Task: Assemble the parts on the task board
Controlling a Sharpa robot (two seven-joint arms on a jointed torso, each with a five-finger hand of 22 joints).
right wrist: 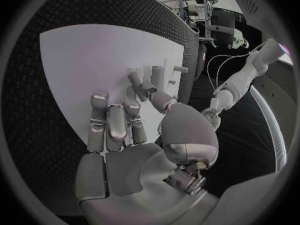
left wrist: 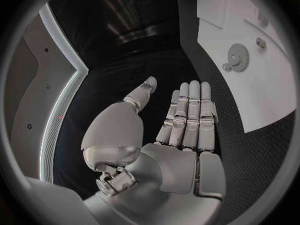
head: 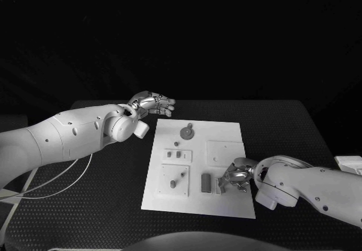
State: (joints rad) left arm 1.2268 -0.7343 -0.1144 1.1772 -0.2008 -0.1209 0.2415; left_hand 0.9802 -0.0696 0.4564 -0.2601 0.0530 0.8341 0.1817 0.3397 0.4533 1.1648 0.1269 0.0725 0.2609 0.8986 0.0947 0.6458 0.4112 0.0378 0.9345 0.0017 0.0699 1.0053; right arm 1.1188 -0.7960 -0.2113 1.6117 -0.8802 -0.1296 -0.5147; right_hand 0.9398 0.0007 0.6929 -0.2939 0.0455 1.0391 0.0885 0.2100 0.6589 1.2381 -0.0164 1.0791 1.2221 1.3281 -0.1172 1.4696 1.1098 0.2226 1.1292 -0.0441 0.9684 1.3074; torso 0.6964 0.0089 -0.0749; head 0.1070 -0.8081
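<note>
The white task board (head: 226, 204) lies mid-table. On it are a grey gear (head: 186, 133), a small peg (head: 177, 143), two little pieces in a raised square (head: 178, 154), another peg (head: 172, 183) and a grey block (head: 206, 182). My right hand (head: 237, 175) is low over the board's near right part, beside the block. In the right wrist view its fingers (right wrist: 109, 120) stretch toward the board (right wrist: 81, 60) and the thumb reaches to upright grey parts (right wrist: 134, 78); a small grey piece shows in its grasp. My left hand (head: 153, 103) hovers off the board's far left corner, fingers (left wrist: 187, 115) straight, empty. The gear (left wrist: 237, 55) lies ahead of it.
The black table (head: 302, 130) extends around the board on all sides. A pale cable (head: 68, 178) hangs under my left arm at the table's left. A small white object (head: 348, 162) sits at the table's right edge.
</note>
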